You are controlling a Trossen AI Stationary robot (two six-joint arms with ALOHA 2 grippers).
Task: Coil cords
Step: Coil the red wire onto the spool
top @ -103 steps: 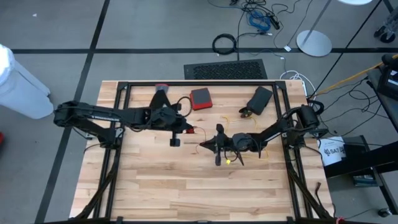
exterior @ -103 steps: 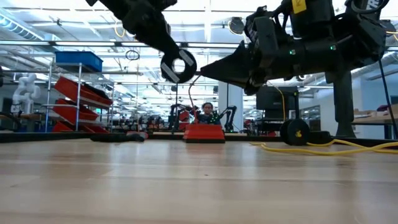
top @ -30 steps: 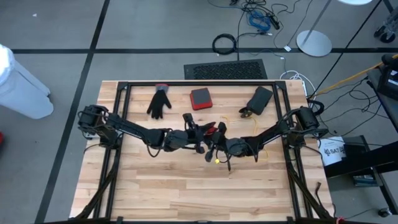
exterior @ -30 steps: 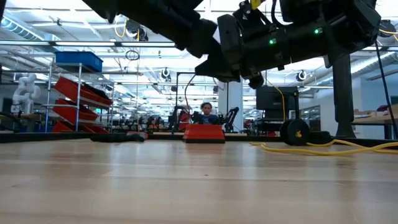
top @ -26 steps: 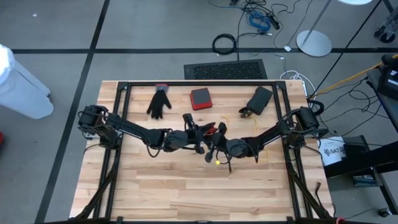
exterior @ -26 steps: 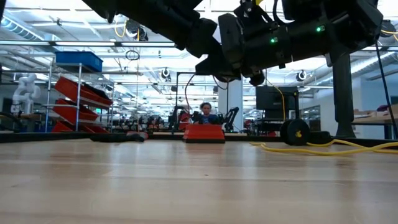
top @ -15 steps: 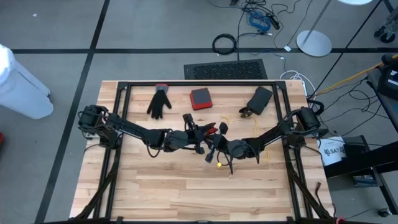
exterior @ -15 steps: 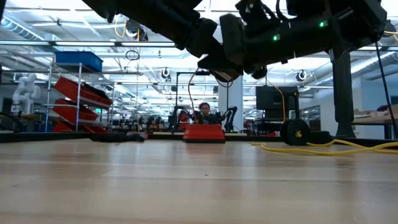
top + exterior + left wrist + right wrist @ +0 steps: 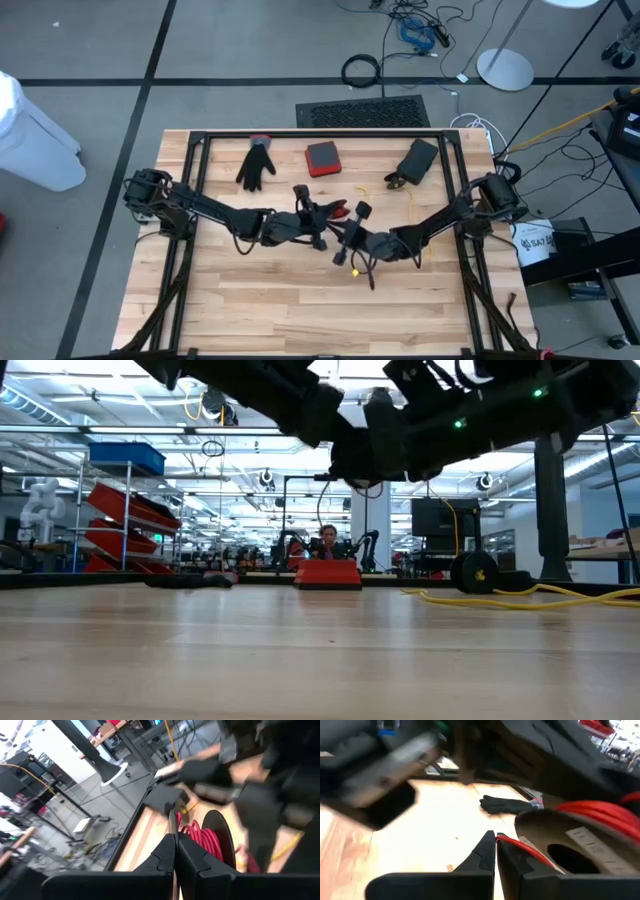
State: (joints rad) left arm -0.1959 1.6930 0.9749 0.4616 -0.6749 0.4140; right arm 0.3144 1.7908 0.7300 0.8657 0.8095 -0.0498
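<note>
While both sets of jaws are pressed together at bench centre, each pinches something: the left gripper (image 9: 175,851) is clamped on the rim of a spool, the right gripper (image 9: 495,851) on a red cord (image 9: 530,849) running off that spool (image 9: 580,847). High view: left gripper (image 9: 318,218) and right gripper (image 9: 350,240) sit close together, nearly touching, with the red bit (image 9: 335,210) between them. A yellow cord (image 9: 408,206) trails right of the right gripper toward the far right of the bench (image 9: 250,310); low view shows more yellow cord (image 9: 520,596) lying flat at far right. Both arms hang above the bench surface in the low view, nothing dragging.

Step, as I judge it: mid-winding, red cord held taut between spool and jaws, coil not finished. Yellow cord looks still loose, not coiled.

Next move probably calls for keeping tension while one gripper guides the strand round the spool, the other steadying; arms are crowded, so collision and cord slipping out are the risks.

Off to the side: black glove (image 9: 256,164) far left, red box (image 9: 322,157) far centre, black pouch (image 9: 416,159) far right.
</note>
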